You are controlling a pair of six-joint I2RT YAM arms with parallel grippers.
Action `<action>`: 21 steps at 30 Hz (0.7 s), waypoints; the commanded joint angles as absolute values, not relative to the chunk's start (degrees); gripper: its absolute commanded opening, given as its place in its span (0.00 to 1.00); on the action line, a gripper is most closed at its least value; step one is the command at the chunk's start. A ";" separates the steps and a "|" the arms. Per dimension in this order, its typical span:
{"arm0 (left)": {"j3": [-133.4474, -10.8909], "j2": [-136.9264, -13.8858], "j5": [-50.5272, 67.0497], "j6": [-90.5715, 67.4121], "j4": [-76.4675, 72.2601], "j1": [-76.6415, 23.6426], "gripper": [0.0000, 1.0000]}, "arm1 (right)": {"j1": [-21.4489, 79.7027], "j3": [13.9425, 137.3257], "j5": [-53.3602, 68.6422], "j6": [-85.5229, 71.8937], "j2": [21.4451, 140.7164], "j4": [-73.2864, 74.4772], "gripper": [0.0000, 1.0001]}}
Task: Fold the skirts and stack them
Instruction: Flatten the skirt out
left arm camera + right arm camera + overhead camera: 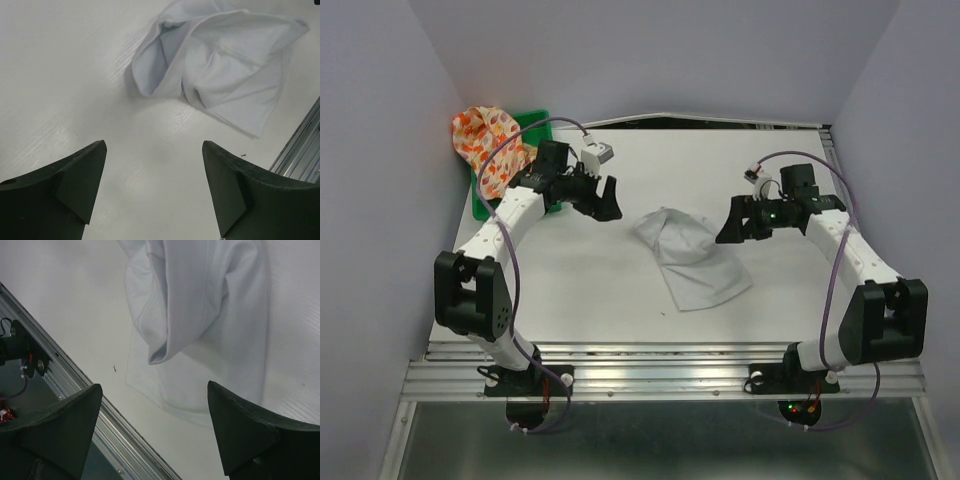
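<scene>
From above, the white skirt (690, 258) is seen lying rumpled near the middle of the table (580, 300), between the two arms; the printed skirt (480, 135) is bunched at the far left corner against the green tray (535, 120), behind the left arm; the left gripper (603, 200) and right gripper (732, 228) are held either side of the white skirt, clear of it. At the left wrist, the fingers (85, 170) are shown spread wide with nothing between them; the white skirt (220, 60) lies ahead, creased and partly doubled over. At the right wrist, the fingers (240, 425) are likewise parted and empty, above the skirt's near edge, beside the metal rail (50, 352). Folding of the white skirt is judged under way, not finished; next, its edges probably need to be pinched and a flatter fold laid, before the printed skirt is fetched.
</scene>
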State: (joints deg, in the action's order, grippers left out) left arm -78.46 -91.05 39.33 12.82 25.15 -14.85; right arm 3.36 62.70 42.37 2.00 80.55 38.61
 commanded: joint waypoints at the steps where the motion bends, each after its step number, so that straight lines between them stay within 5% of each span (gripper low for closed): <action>1: -71.56 -91.57 40.34 10.73 19.62 -14.59 0.88 | 8.86 62.57 39.82 2.02 82.34 33.31 0.89; 8: -68.21 -97.55 42.18 2.82 10.74 -14.59 0.87 | 11.24 65.39 35.34 0.88 88.06 33.49 0.82; 21: -67.59 -108.97 51.15 -5.09 -2.72 -16.78 0.73 | 11.25 69.87 32.79 0.26 91.49 34.54 0.36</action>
State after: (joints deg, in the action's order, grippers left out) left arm -68.10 -108.09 46.13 -2.85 3.36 -15.40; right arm 10.66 67.00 34.22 0.03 92.25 35.53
